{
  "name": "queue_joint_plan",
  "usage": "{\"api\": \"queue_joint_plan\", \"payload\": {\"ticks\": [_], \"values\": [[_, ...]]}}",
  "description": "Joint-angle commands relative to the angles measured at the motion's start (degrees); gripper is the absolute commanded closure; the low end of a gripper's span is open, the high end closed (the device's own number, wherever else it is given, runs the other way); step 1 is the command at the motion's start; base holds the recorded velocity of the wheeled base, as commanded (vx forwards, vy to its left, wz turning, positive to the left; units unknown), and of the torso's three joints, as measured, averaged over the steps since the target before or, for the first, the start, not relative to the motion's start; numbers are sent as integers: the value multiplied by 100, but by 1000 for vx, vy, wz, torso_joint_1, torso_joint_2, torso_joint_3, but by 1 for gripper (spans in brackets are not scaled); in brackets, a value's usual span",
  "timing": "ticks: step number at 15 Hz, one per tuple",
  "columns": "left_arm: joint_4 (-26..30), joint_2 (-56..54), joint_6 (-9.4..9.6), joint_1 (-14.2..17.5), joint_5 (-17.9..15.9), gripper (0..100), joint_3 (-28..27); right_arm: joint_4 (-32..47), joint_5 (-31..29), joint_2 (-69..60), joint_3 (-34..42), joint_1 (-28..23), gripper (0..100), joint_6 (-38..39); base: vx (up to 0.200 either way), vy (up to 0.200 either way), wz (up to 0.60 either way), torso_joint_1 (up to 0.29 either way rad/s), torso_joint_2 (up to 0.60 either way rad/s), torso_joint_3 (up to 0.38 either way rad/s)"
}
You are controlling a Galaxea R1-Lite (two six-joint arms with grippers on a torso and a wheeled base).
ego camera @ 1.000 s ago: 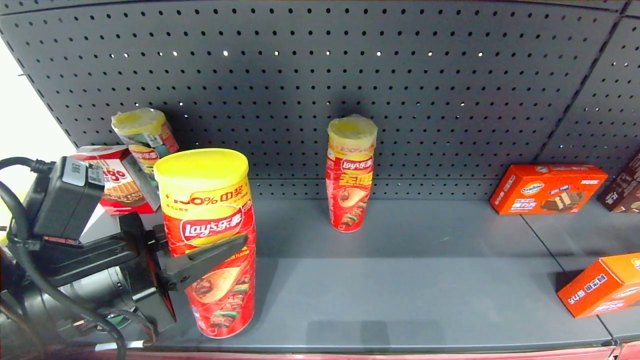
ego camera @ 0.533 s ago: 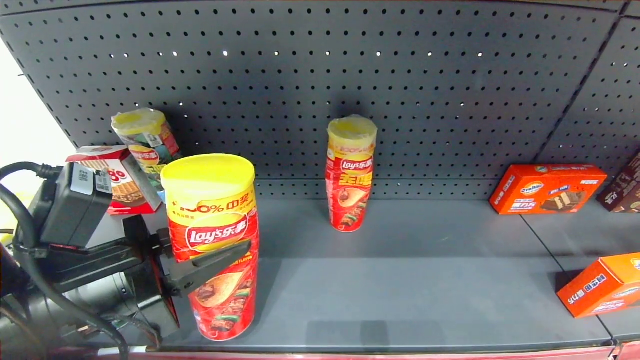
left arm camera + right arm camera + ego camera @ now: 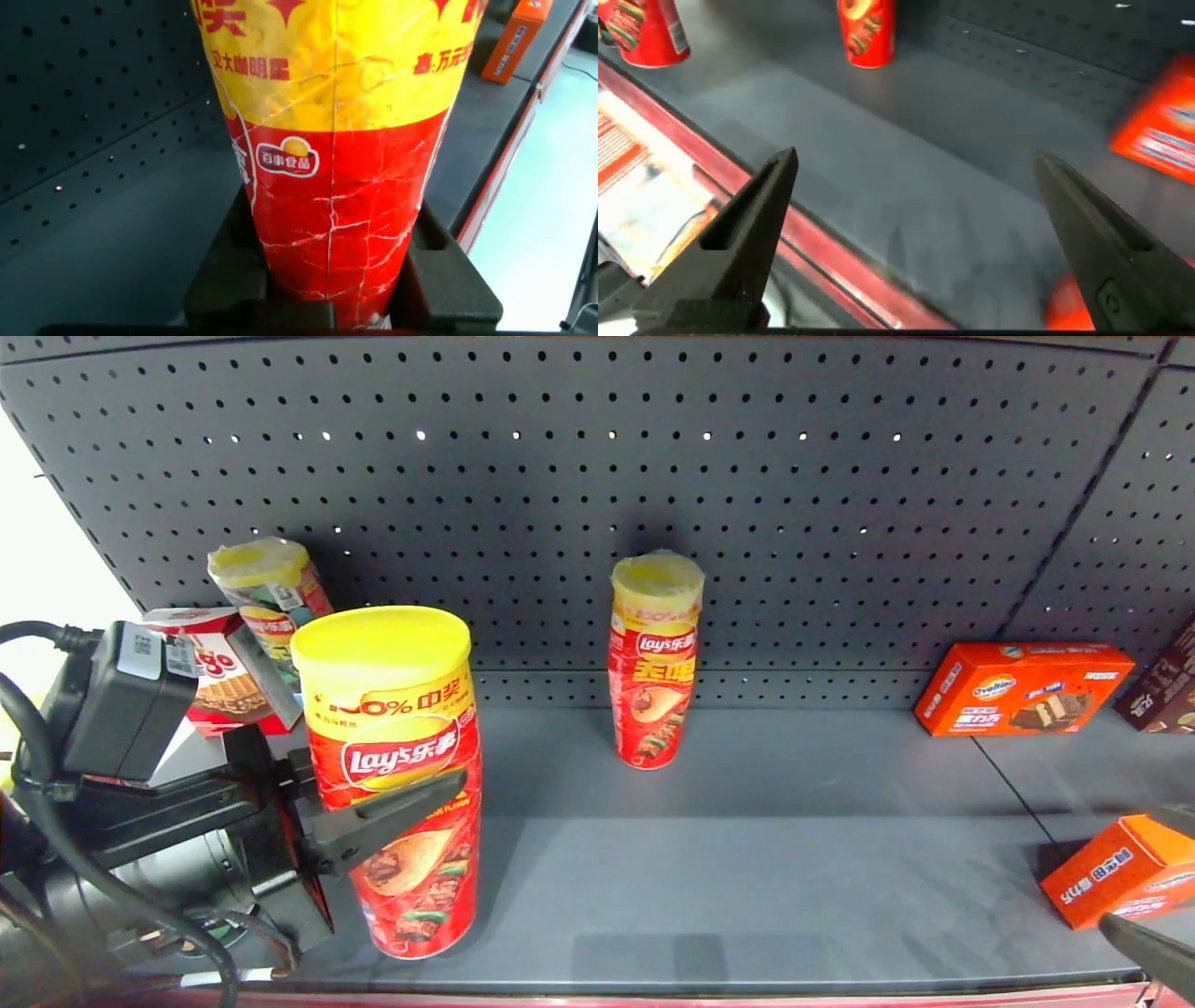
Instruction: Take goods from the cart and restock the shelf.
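Red-and-yellow can point(image 3: 392, 709) stands upright at front left of the shelf point(image 3: 747, 868), clamped at mid-height by the left hand point(image 3: 387, 812). Its base is at or just above the shelf surface; contact can't be resolved. Step judged: placing, release pending. The next move calls for seating the base flat, then opening the fingers without tipping the tall can. Right hand point(image 3: 915, 163) holds nothing, fingers spread wide, over the shelf's front edge near an orange box point(image 3: 1111, 873). Second can point(image 3: 653, 663) stands at the rear.
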Motion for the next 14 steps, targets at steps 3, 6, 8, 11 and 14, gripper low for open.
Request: {"api": "queue_joint_plan", "payload": {"ticks": [3,6,8,11,14], "values": [[-4,6,-114,3,51,100,-22,-458,5,1755,-668,446,0,-8,0,0,0,0,0,0],[-4,41,-123,3,43,100,-92,-695,41,2423,-1134,464,0,-17,0,0,0,0,0,0],[5,50,-132,3,43,100,-92,-1038,49,2924,-1336,560,0,0,0,0,0,0,0,0],[-13,102,-211,153,16,100,-101,-2040,462,4005,-1820,543,0,-8,0,0,0,0,0,0],[-22,129,-255,153,-1,100,-145,-2110,946,4664,-2549,543,0,-61,0,0,0,0,0,0]]}}
